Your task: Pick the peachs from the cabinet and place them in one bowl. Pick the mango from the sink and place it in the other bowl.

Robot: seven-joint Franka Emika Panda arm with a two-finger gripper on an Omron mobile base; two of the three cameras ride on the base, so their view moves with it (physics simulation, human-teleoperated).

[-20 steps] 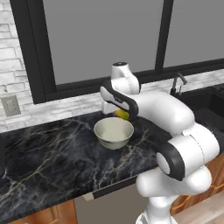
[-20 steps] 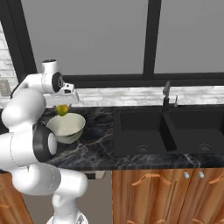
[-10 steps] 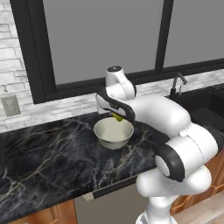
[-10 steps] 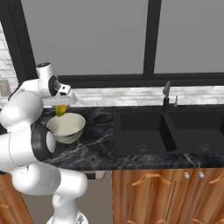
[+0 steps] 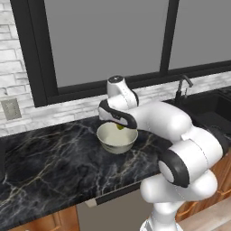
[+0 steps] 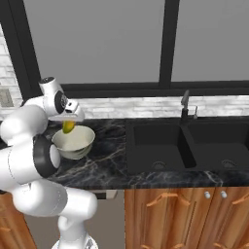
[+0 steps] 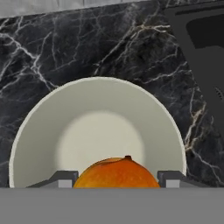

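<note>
While the white arm reaches over the black marble bench [image 5: 54,167], its claw [image 7: 118,177] hangs directly above the other bowl [image 5: 117,137], clamped on the mango [image 6: 68,127]. From the right base camera the fruit shows as a small yellow oval with a greenish tint, tucked under the hand and poised just over the far-left rim of the pale bowl, not yet resting in it. From the left base camera only a sliver of yellow-green peeks out beneath the dark wrist, above the far side of the bowl. Looking down from the hand camera, the fruit appears orange with a small stem nub, pinched between the two grey fingers [image 7: 61,178], and the bowl's smooth whitish inside lies below it.

This bowl sits on the bench near the white brick back wall, well left of the sink [image 6: 185,146]. Both black basins lie to the right, with a round drain in each, and the thin dark faucet [image 6: 185,104] stands at their far edge. Wooden cupboard doors [image 6: 185,214] with small whitish knobs run beneath the sink. A wall socket [image 5: 11,108] is set in the brick at the far left.
</note>
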